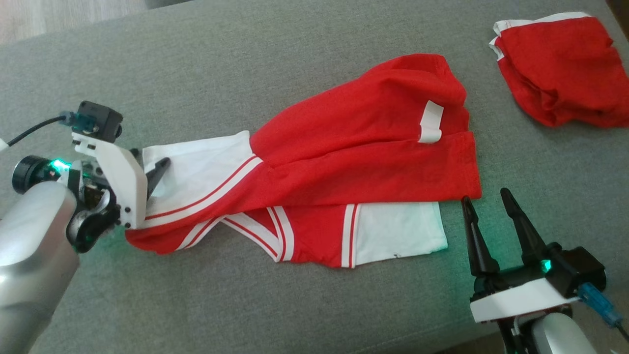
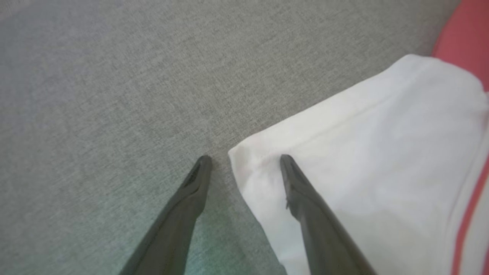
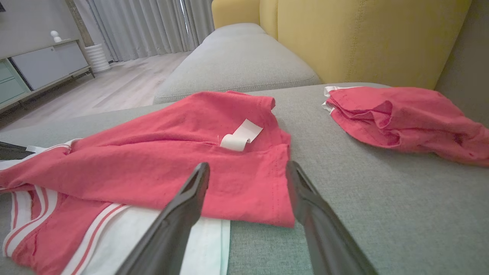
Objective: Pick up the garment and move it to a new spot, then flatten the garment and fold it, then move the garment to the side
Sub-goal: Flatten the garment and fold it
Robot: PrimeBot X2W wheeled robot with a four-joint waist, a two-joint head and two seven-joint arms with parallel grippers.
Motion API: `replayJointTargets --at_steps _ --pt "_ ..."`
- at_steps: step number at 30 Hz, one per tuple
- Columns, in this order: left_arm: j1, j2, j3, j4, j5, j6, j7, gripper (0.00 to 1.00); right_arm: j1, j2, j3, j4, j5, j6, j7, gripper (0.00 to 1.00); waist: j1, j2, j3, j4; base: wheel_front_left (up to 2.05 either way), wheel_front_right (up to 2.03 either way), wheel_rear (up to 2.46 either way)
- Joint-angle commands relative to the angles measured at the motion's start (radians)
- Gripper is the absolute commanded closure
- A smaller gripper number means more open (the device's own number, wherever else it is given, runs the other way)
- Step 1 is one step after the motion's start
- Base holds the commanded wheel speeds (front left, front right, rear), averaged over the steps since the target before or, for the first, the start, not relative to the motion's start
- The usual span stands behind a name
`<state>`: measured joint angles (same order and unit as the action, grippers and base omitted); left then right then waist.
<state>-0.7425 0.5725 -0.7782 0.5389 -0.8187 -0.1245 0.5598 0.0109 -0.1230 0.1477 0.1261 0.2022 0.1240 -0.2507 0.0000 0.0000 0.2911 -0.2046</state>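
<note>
A grey woven sofa seat [image 1: 245,73] spans the foreground, with a crumpled red cloth with white trim [image 1: 560,69] lying at its far right. Behind rises a yellow upholstered backrest [image 3: 363,38]. Farther off are pale grey curtains [image 3: 145,26], a light wood floor [image 3: 126,84] and a low pale cabinet [image 3: 42,65].

The grey cushion [image 1: 245,64] carries a red-and-white garment [image 1: 344,162] at centre — and a crumpled red cloth [image 1: 555,69] at two o'clock.
</note>
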Motion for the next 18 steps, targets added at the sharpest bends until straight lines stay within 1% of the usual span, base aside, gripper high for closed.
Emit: replayJointTargets --at_steps 1,2,5,6,8,14,18 --pt "-0.021 0.047 0.038 -0.008 -0.003 0.000 -0.009 0.13 -0.019 -0.004 0.017 -0.028 -0.004 0.007 -0.011 0.00 0.0000 0.0000 0.003 -0.002 0.00 0.00 0.00" --pt "-0.021 0.045 0.040 -0.007 -0.007 0.000 -0.016 0.44 -0.021 -0.004 0.018 -0.027 -0.004 0.007 -0.011 0.00 0.0000 0.0000 0.005 -0.003 0.00 0.00 0.00" --pt "-0.014 0.035 0.035 -0.005 -0.019 -0.001 -0.019 0.91 -0.025 -0.003 0.018 -0.027 -0.005 0.007 -0.011 0.00 0.0000 0.0000 0.008 -0.004 0.00 0.00 0.00" --pt "-0.013 0.034 0.034 -0.006 -0.022 -0.002 -0.023 1.00 -0.025 -0.003 0.017 -0.027 -0.006 0.007 -0.011 0.00 0.0000 0.0000 0.008 -0.004 0.00 0.00 0.00" --pt "-0.014 0.034 0.035 -0.012 -0.023 -0.003 -0.046 1.00 -0.025 -0.003 0.013 -0.027 -0.006 0.007 -0.011 0.00 0.0000 0.0000 0.007 -0.002 0.00 0.00 0.00" --pt "-0.039 0.052 0.051 -0.021 0.029 -0.004 -0.207 1.00 -0.040 -0.018 0.002 -0.015 -0.002 0.007 -0.011 0.00 0.0000 0.0000 -0.008 0.015 0.00 0.00 0.00" --pt "-0.055 0.054 0.058 -0.031 0.043 -0.004 -0.279 1.00 -0.068 -0.036 0.005 0.031 0.022 0.007 -0.011 0.00 0.0000 0.0000 -0.017 0.029 0.00 0.00 0.00"
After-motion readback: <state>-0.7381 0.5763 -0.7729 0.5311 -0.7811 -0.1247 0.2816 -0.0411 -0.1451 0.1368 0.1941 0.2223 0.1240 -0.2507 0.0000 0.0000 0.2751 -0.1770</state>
